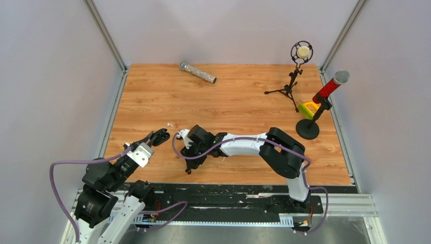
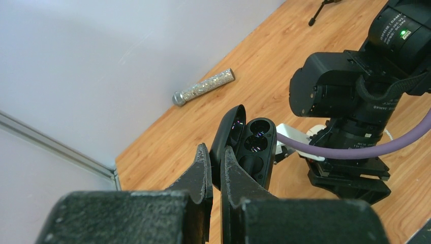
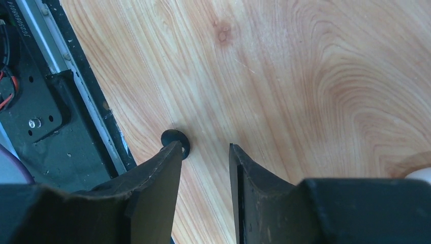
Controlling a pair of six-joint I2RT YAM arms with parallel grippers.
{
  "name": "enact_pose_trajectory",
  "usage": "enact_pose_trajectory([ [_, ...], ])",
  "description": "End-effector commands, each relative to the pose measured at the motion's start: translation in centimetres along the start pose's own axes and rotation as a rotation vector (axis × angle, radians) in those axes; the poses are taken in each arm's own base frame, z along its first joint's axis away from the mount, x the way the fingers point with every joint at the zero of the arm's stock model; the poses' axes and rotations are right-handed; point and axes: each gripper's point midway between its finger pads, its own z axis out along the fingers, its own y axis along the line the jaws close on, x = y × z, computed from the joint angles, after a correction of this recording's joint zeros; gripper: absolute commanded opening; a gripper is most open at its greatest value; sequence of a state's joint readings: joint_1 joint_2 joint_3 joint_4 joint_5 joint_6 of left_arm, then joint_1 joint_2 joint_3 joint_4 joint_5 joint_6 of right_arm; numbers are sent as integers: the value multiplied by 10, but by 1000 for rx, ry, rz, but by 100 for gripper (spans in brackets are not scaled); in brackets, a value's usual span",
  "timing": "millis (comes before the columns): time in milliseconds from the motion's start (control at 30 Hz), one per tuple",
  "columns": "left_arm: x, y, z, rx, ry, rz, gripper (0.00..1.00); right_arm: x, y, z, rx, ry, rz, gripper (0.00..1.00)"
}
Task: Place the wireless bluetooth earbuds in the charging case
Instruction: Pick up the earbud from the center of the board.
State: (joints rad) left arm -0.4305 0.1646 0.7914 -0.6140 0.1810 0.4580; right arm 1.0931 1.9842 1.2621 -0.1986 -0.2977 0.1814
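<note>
Black earbud [image 3: 174, 138] just outside right gripper [image 3: 206, 150], glitter microphone [image 1: 197, 72] far behind

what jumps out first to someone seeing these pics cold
First, the open black charging case, its sockets looking empty, pinched in the left gripper at the near left of the table. Next, the right gripper is low over the boards with jaws apart, a tiny black earbud just beside one finger rather than between them. At the far right, a red microphone on a stand catches the eye.
</note>
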Motion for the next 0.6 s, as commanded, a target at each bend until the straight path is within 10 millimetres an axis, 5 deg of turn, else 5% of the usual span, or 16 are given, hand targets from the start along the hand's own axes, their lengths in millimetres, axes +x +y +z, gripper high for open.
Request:
enact_pose_trajectory([
  [0,-7,7,-2,-35,-25,-2,0,-4,12,11,-12,-3,-55,39],
  [233,-8,9,-1,-38,-23,7,0,8,7,13,58,39,-106,32],
  [567,-12,11,-2,-44,-33,21,0,16,29,5,-6,58,-168,34],
])
